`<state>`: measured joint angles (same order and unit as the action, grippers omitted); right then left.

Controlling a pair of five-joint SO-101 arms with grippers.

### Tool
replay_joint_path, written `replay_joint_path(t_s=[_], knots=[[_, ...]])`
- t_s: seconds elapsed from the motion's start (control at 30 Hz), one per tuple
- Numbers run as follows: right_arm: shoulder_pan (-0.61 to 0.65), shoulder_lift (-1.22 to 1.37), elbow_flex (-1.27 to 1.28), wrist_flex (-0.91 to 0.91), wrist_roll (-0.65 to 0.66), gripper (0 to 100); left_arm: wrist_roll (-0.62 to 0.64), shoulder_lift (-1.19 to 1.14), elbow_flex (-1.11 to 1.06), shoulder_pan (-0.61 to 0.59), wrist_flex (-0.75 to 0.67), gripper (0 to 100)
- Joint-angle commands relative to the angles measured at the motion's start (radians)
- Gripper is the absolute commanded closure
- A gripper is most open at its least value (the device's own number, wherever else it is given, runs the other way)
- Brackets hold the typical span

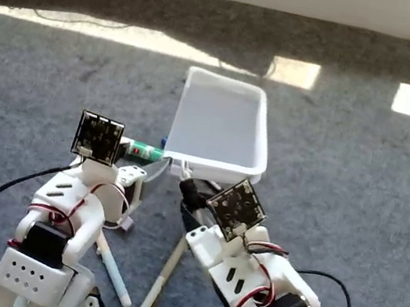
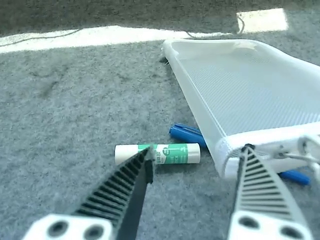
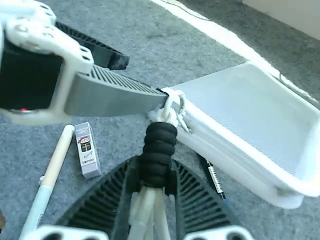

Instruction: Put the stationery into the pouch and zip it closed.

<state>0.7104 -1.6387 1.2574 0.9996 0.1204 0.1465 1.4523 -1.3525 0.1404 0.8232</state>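
- Step in hand, as I judge it: bring the left gripper to the pouch's near corner to grip it. The pouch (image 1: 216,159) lies between the arms, its near end held up off the carpet by the right gripper's cord, and looks to have nothing in it yet.
- The glue stick (image 2: 157,153) lies on the carpet just beside the pouch's near corner, on the left arm's side.
- To do it well: centre the left gripper (image 2: 197,152) across the pouch's edge at that corner. Keep the far finger off the mesh so it doesn't snag.
- Left fingers (image 2: 125,180) are spread wide and hold nothing. One tip is over the stick's white end, and the other is at or against the pouch's near edge.
- The right gripper (image 3: 157,167) is narrow, clamped on a black cord (image 3: 160,142) that runs to white loops at the pouch corner. It's probably the zip pull; keep it taut to steady the mouth.
- A blue pen (image 2: 187,134) and a black pen (image 3: 214,179) are partly under the pouch.
- A small box (image 3: 86,150) and a white pen (image 3: 50,180) are near the left arm, and all four remain to go in.
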Motion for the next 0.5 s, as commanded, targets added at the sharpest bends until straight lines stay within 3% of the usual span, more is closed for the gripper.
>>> replay_joint_path(t_s=[0.0,0.47], knots=[[0.016,-0.012,-0.068,0.002,-0.006,99.3,-0.008,-0.002,0.013,-0.013,-0.006,75],[0.015,-0.010,-0.068,-0.005,-0.003,99.3,-0.034,0.002,0.070,0.008,0.124,74]])
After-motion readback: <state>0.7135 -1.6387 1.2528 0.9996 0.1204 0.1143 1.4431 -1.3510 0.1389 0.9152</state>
